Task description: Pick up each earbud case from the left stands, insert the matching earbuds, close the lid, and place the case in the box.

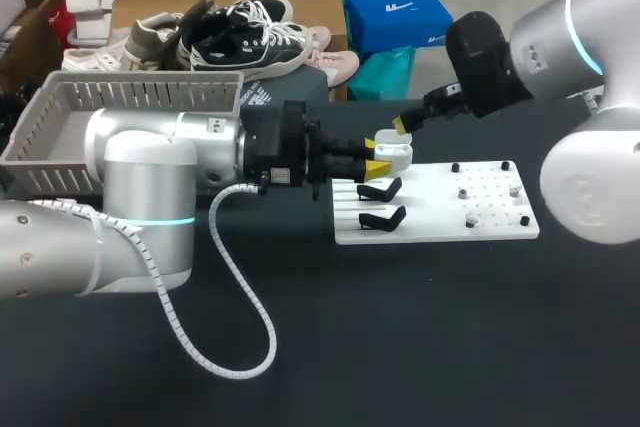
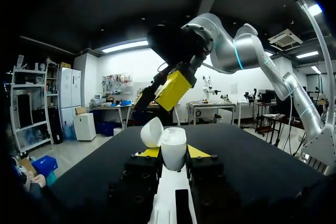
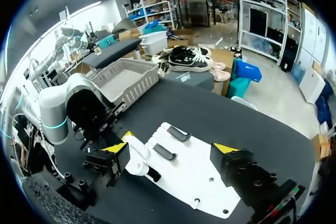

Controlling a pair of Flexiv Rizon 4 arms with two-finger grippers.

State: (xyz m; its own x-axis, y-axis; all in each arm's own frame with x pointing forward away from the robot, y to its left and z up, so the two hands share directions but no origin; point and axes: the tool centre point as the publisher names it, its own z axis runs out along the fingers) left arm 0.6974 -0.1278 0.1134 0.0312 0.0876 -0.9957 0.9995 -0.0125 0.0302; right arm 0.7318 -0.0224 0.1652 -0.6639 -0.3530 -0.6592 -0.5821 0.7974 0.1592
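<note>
Where the flat white plastic board (image 1: 430,229) lies on the black desk (image 1: 420,347), two black wedge-shaped stands (image 1: 381,217) sit on its left part. Neither has a case on it. Small pegs dot the board's right part, and I cannot tell earbuds from fittings there.

Just past the stands, over the board's far left corner, the left end effector (image 1: 373,155) clamps the small white rounded earbud case (image 2: 173,148), one yellow-tipped finger against each side. It holds the case upright and grips it low on the body. That is probably so the mouth faces up and the hinged lid (image 2: 152,131), tipped open to one side, is left free.

Above and just beyond the case hangs the right end effector (image 3: 171,149), its fingers spread wide with nothing between them. It looks poised over the open case as the working partner, but with nothing in its grasp it would first need an earbud from the board.

Farthest back, at the desk's left, the grey slatted plastic basket (image 1: 60,112) stands well apart from the board. It is likely the box where the closed case belongs.
</note>
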